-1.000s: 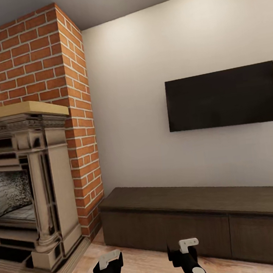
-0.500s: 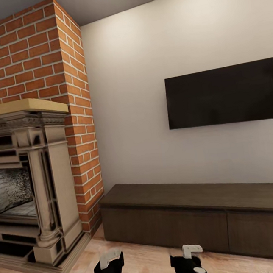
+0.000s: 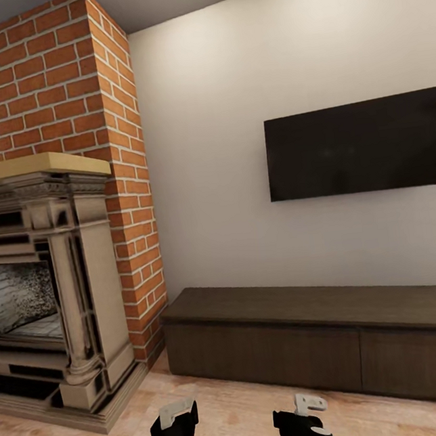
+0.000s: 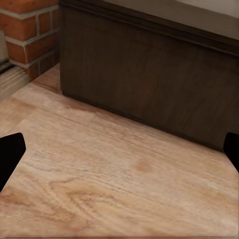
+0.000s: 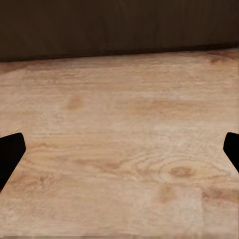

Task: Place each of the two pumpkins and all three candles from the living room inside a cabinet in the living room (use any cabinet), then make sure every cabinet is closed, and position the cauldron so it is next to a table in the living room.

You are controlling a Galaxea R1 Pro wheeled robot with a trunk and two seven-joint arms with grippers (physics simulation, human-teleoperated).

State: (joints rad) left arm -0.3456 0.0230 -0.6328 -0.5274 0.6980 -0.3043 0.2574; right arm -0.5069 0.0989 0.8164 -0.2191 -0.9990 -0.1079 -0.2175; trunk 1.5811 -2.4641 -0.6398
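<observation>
The long brown cabinet [image 3: 328, 334] sits against the wall, all shut. It looks heavy and stiff, with no handles, so pull a drawer edge. The left hand [image 3: 176, 417] and right hand [image 3: 301, 409] are wide and empty.

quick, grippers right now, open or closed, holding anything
Left gripper: open, fingertips wide apart, nothing between them, just wood floor ahead.
Right gripper: open, empty, over the floor near the cabinet.

Even, soft indoor light, pale wall [image 3: 226, 176] brightest, faint shadows, slightly soft rendered textures
</observation>
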